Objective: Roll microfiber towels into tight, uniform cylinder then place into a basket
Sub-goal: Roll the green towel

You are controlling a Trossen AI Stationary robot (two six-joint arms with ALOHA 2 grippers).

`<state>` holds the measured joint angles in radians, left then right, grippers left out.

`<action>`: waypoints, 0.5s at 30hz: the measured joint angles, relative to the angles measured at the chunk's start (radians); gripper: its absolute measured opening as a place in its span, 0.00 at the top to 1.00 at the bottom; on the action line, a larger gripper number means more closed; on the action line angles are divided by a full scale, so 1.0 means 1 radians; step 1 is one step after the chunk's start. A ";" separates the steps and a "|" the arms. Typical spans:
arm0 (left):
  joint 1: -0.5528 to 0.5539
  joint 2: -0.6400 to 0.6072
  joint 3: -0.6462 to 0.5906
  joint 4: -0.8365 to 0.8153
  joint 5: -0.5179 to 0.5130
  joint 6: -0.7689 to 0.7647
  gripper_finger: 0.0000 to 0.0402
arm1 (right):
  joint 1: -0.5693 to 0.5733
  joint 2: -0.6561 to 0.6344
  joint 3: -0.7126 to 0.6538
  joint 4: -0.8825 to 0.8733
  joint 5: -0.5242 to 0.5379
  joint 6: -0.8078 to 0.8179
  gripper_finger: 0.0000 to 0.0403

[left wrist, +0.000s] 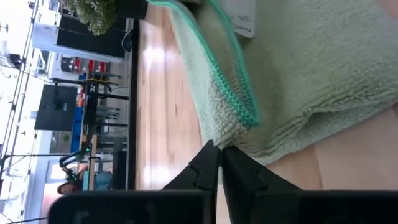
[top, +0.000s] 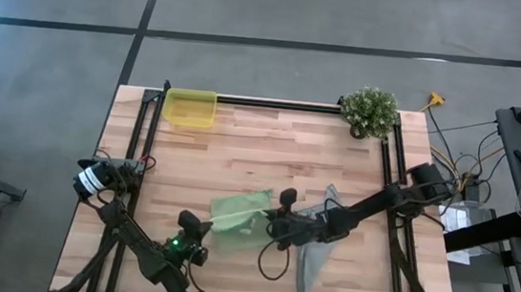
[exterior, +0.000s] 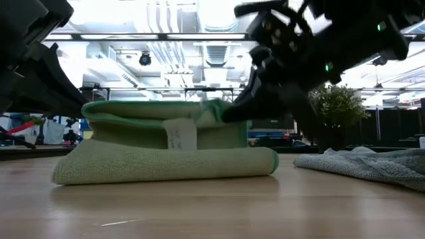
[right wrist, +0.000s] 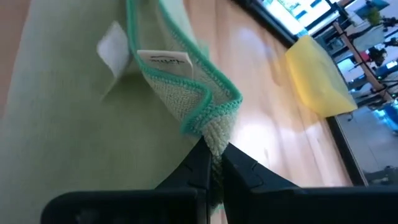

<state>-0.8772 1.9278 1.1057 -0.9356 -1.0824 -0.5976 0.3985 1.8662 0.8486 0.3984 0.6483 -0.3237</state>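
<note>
A light green microfiber towel (top: 239, 216) lies near the table's middle, folded over on itself. Its upper layer (exterior: 153, 113) stands raised above the lower layer (exterior: 166, 166), which rests flat on the wood. A white tag (right wrist: 163, 61) shows on it. My left gripper (top: 197, 224) is shut at the towel's left side. My right gripper (top: 270, 226) is shut at its right side. A grey-blue towel (top: 315, 252) lies crumpled under the right arm. The yellow basket (top: 190, 108) stands at the far left. My left gripper meets the rim of the towel's fold (left wrist: 217, 135) with only the tips of its shut fingers (left wrist: 208, 158), coming slanted down from the table's left. How much cloth lies between them does not show. My right gripper pinches a folded-over corner with teal stitching (right wrist: 214, 134), near the tag, between its two fingers. It comes slanting down from the table's right. The corner is held above the lower layer.
A potted plant (top: 369, 110) stands at the far right corner. A black frame rail (top: 274, 103) runs along the far edge, and other rails run down both sides. Bare wood lies between the towels and the basket.
</note>
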 joint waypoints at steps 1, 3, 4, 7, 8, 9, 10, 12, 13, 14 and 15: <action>0.000 0.000 0.000 0.000 0.000 0.000 1.00 | -0.002 0.010 0.000 0.000 0.002 -0.014 0.97; 0.000 0.000 0.002 -0.009 -0.002 0.001 1.00 | -0.009 0.029 0.002 0.010 0.024 -0.030 0.97; 0.001 0.000 0.004 -0.023 -0.004 0.001 1.00 | -0.013 0.035 0.005 0.011 0.054 -0.032 0.97; 0.000 -0.002 0.005 -0.046 0.005 -0.003 1.00 | -0.027 0.045 0.010 0.006 0.127 -0.031 0.97; -0.002 -0.002 0.005 -0.043 0.005 -0.012 1.00 | -0.029 0.045 0.011 0.006 0.124 -0.028 0.97; -0.002 -0.002 0.005 -0.044 0.005 -0.028 1.00 | -0.030 0.044 0.011 0.006 0.120 -0.024 0.97; -0.001 -0.002 0.005 -0.044 0.005 -0.044 1.00 | -0.028 0.041 0.011 0.008 0.116 -0.019 0.97; -0.001 -0.002 0.007 -0.044 0.009 -0.052 1.00 | -0.014 0.034 0.011 0.009 0.108 -0.012 0.97; -0.002 -0.002 0.008 -0.042 0.009 -0.053 1.00 | -0.007 0.031 0.011 0.009 0.105 -0.010 0.97; -0.003 -0.002 0.009 -0.041 0.010 -0.053 1.00 | 0.001 0.029 0.011 0.010 0.096 -0.010 0.97; -0.004 -0.002 0.010 -0.042 0.010 -0.053 1.00 | 0.005 0.028 0.011 0.013 0.083 -0.010 0.97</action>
<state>-0.8810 1.9255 1.1152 -0.9779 -1.0729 -0.6505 0.4035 1.8939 0.8600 0.4113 0.7311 -0.3339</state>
